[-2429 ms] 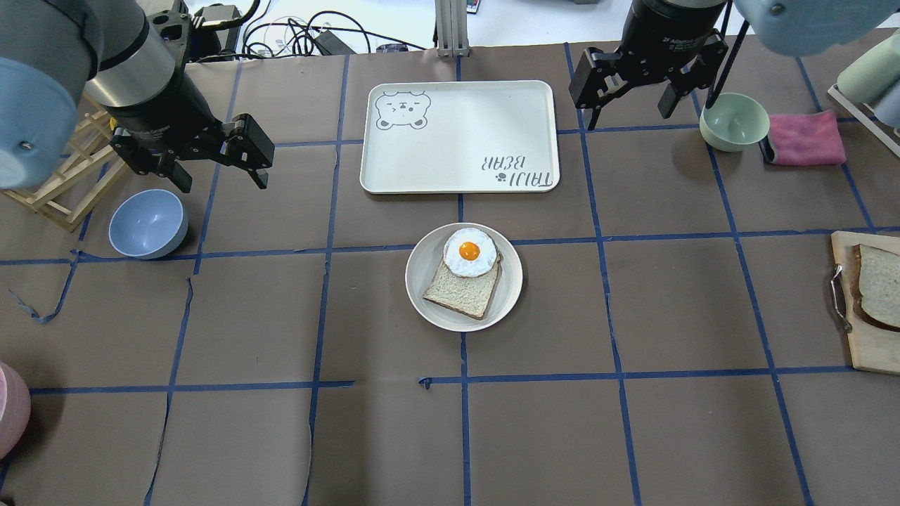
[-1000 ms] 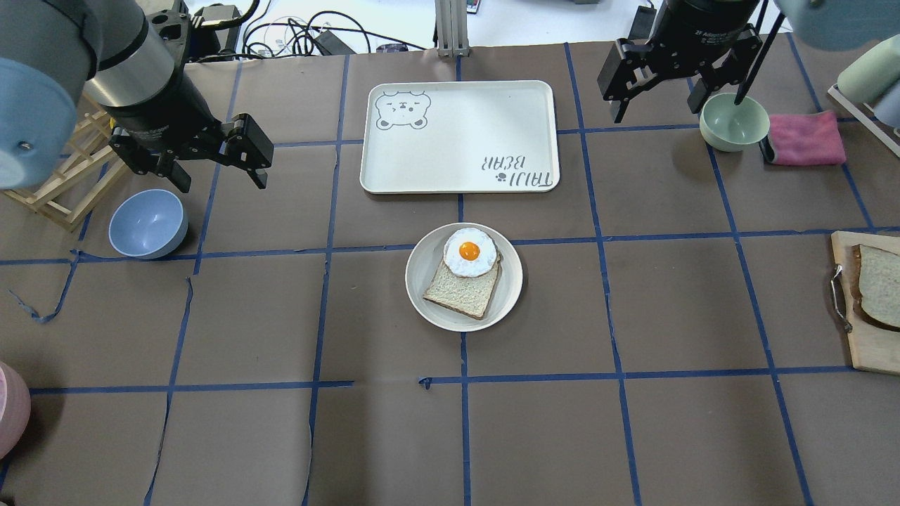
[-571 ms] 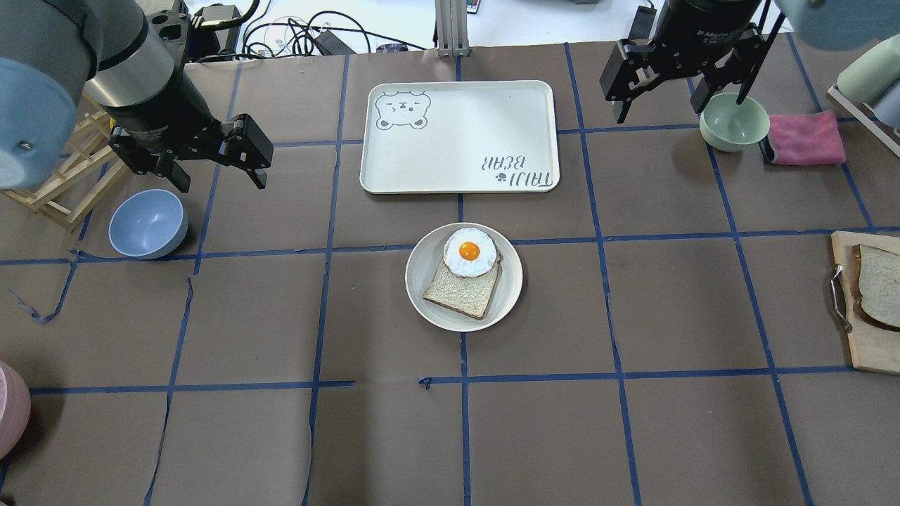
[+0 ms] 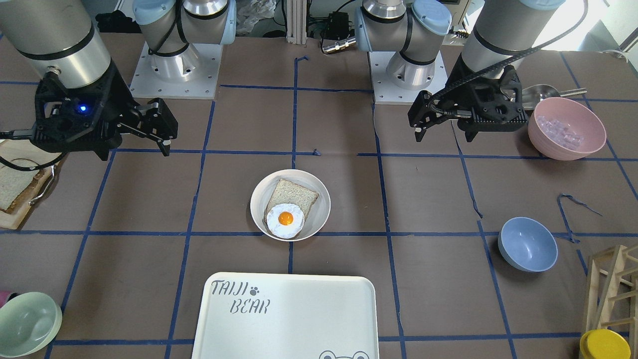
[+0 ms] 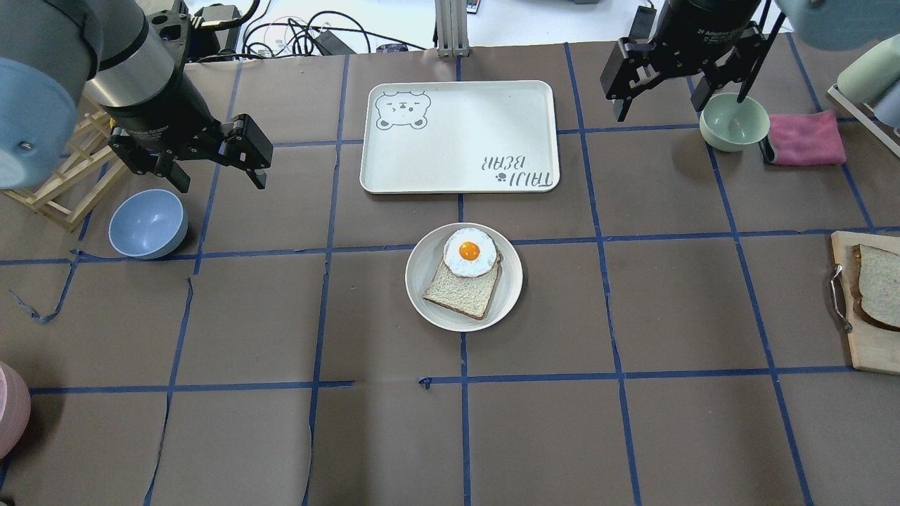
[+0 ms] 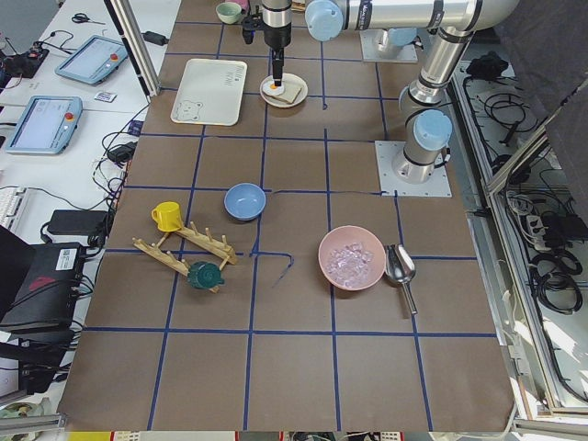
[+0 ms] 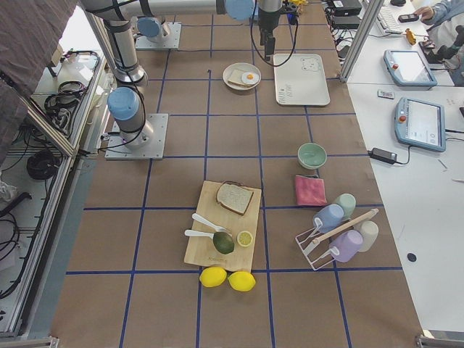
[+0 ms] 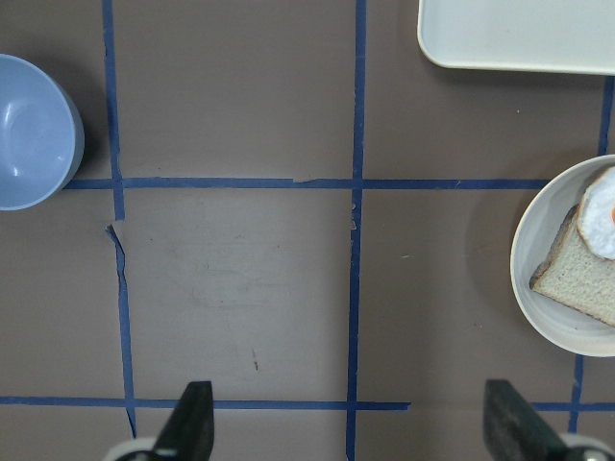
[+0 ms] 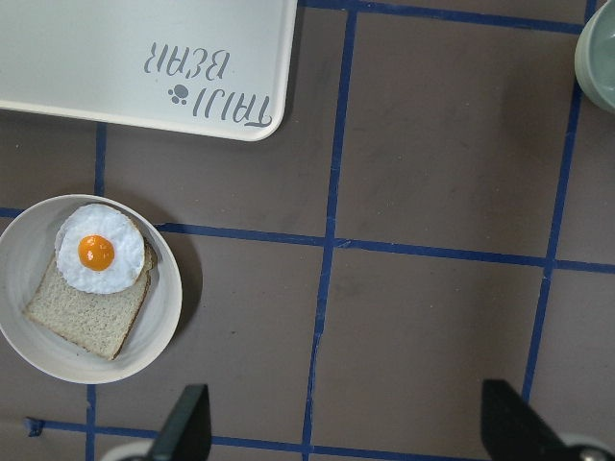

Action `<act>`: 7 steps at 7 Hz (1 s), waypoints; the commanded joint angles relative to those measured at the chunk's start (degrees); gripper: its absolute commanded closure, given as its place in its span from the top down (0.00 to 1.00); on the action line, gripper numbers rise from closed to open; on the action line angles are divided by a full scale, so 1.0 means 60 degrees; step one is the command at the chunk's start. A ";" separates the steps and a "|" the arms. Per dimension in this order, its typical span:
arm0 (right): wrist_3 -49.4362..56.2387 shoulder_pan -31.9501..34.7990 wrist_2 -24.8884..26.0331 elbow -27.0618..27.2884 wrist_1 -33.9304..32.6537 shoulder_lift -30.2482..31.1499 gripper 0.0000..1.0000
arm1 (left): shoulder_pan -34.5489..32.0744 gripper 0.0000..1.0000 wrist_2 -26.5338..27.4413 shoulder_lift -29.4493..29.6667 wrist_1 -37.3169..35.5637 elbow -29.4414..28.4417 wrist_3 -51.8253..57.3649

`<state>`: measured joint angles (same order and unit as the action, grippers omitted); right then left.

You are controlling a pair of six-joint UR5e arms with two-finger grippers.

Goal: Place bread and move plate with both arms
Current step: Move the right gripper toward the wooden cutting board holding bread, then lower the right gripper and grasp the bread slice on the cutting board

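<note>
The bread [image 5: 879, 281], pale with a dark brown crust, lies on a wooden cutting board [image 5: 868, 348] at the right edge; it also shows in the front view [image 4: 9, 187]. The round off-white plate [image 5: 429, 299] sits mid-table and holds a squarer tan-crust slice with a fried egg [image 5: 470, 251] on it. My left gripper [image 5: 222, 181] is open and empty, hanging above the table left of the plate. My right gripper [image 5: 662, 109] is open and empty, high at the back right, far from the bread. The right wrist view shows the plate [image 9: 165, 312] at lower left.
The white "TAIJI BEAR" tray [image 5: 457, 133] lies behind the plate. A pale green bowl [image 5: 733, 121] and pink cloth [image 5: 805, 138] sit beside my right gripper. A blue bowl [image 5: 148, 223] and wooden rack [image 5: 63, 176] are near my left gripper. A pink bowl [image 4: 565, 128] stands front left.
My right gripper has moved right and toward the table's far edge, now beside the green bowl, and has nearly stopped. The left arm, plate and bread have not moved.
</note>
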<state>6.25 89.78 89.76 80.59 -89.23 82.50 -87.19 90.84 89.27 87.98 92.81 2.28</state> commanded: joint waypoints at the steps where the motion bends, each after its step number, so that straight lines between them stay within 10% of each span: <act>1: 0.0319 -0.0951 0.0155 0.0045 0.0033 -0.0170 1.00 | 0.0000 1.00 0.0007 0.0005 0.0000 0.0015 0.0000; 3: 0.0641 -0.2593 0.0579 0.1356 -0.0533 -0.0316 1.00 | 0.0000 1.00 0.0007 0.0005 0.0000 0.0000 0.0000; 5: 0.0715 -0.3475 0.2622 0.3375 -0.3263 -0.0331 1.00 | 0.0000 1.00 0.0007 0.0005 0.0000 0.0000 0.0000; 7: 0.1549 -0.4777 0.2647 0.4801 -0.5596 -0.0694 0.99 | 0.0000 1.00 0.0007 -0.0009 0.0000 0.0000 0.0000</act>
<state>13.51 65.51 104.76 104.36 -114.73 79.94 -87.19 90.88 89.29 87.98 92.81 2.28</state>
